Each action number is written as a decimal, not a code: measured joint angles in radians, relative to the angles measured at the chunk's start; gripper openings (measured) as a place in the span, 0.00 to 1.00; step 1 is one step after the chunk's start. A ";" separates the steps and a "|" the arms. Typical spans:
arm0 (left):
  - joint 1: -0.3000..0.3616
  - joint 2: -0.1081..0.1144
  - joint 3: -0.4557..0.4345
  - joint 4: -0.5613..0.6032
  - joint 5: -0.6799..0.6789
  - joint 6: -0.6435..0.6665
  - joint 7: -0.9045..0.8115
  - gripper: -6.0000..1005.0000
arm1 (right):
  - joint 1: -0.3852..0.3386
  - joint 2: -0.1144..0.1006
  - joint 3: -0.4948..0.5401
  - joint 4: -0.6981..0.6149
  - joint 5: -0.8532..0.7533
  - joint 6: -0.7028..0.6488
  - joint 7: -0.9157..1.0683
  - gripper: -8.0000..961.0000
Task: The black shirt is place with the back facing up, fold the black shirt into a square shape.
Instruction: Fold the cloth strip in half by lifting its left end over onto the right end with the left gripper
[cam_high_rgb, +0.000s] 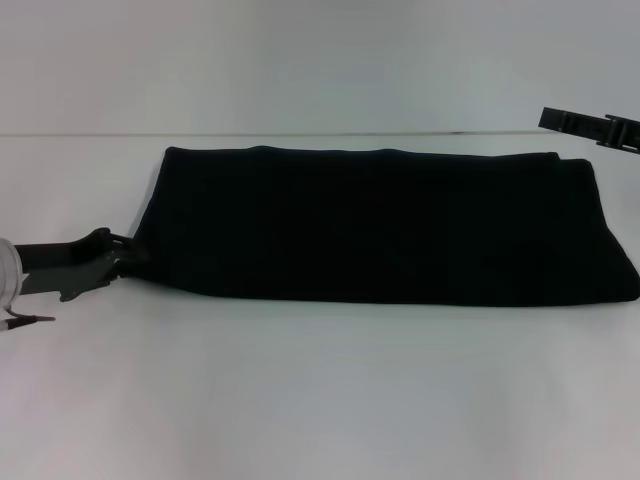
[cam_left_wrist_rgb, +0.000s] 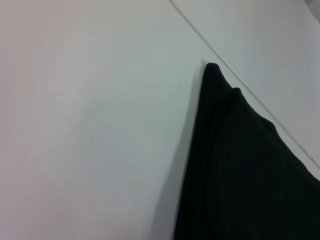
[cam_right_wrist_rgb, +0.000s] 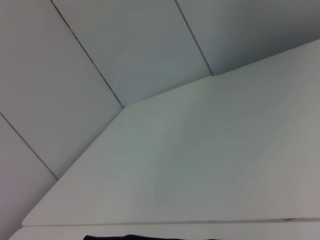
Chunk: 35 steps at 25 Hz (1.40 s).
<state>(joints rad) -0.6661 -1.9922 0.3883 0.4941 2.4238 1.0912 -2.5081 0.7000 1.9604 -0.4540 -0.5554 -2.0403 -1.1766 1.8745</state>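
The left gripper (cam_high_rgb: 125, 252) is low on the table, at about 9 o'clock in the head view. Its dark fingers (cam_high_rgb: 100, 240) reach toward 3 o'clock and meet the near left corner of the black shirt (cam_high_rgb: 380, 225). The fingertips touch the cloth right at that corner. I cannot tell if they pinch the cloth or only rest against it, because dark fingers and dark cloth run together there. The arm behind the gripper leaves the picture at the left edge.

The black shirt lies flat on the white table (cam_high_rgb: 320, 400). It is folded into a long wide strip that runs from 9 o'clock to 3 o'clock across the middle of the head view. The far edge is almost straight. The right end is a little wider and shows a fold line near its far corner. No letters show on the side that faces up.

In the left wrist view, a pointed corner of the shirt (cam_left_wrist_rgb: 240, 170) lies on the table (cam_left_wrist_rgb: 90, 130), with two small bumps at its tip.

The right gripper (cam_high_rgb: 590, 127) is up high at about 2 o'clock in the head view, well apart from the shirt. Only a dark part of it shows, so I cannot tell how far open it is. The right wrist view shows the table (cam_right_wrist_rgb: 210, 160), the wall and a thin strip of the shirt (cam_right_wrist_rgb: 130, 237).
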 joint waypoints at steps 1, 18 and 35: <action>0.000 0.000 0.000 0.000 0.000 -0.002 0.008 0.32 | 0.000 0.000 0.000 0.000 0.000 0.000 0.000 0.78; 0.049 -0.014 -0.003 0.053 -0.009 0.047 0.285 0.04 | 0.000 0.013 -0.006 0.012 0.048 -0.002 -0.019 0.78; 0.202 0.014 -0.005 0.375 0.117 0.100 0.337 0.04 | 0.026 0.072 -0.014 0.015 0.077 0.043 -0.054 0.78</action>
<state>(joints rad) -0.4644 -1.9786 0.3832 0.8691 2.5411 1.1908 -2.1714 0.7262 2.0326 -0.4675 -0.5399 -1.9633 -1.1338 1.8200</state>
